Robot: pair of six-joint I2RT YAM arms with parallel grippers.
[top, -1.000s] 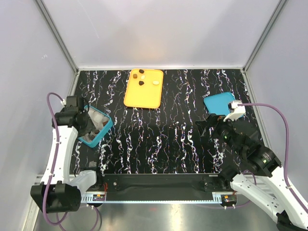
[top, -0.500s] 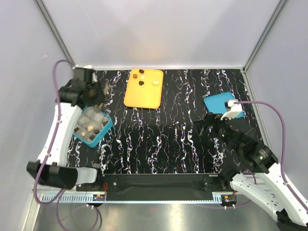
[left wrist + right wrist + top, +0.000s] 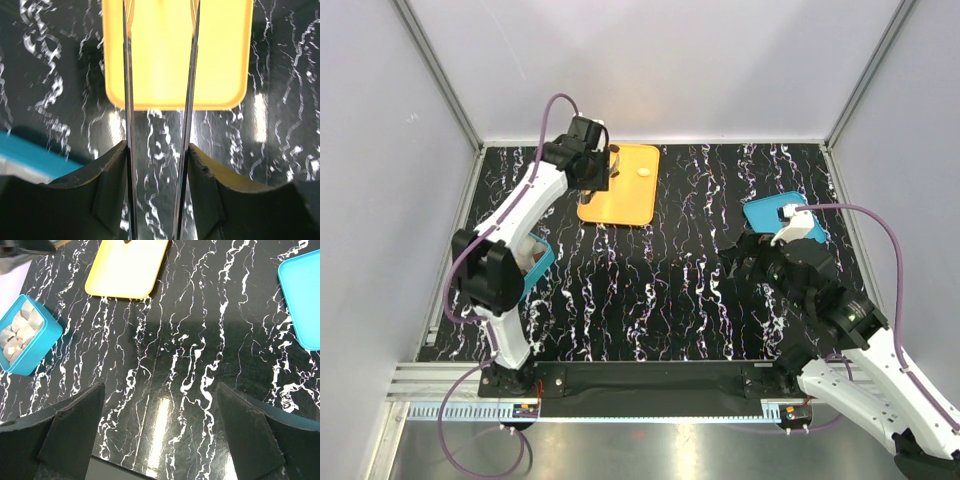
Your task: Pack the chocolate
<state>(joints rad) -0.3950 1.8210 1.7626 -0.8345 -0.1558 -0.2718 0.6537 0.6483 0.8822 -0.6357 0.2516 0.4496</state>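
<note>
**A:** Top view?
**B:** The left tool [image 3: 608,166] is over the orange tray [image 3: 620,205] at the far side of the desk [image 3: 670,290]. A pale chocolate [image 3: 643,171] lies on the tray.
**A:** Left wrist?
**B:** Its fingers [image 3: 126,75] are parted with nothing between them, and the tray is beneath.
**A:** Right wrist?
**B:** The right tool [image 3: 160,405] is released wide above bare desk, with the teal box [image 3: 37,347] off to the left.

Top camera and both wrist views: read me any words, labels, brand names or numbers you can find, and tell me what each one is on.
None: no readable text in any view.
The orange tray, the teal box, the flat teal lid and the marbled table carry no print.
The left wrist view is blurred, but no marking shows there either.
</note>
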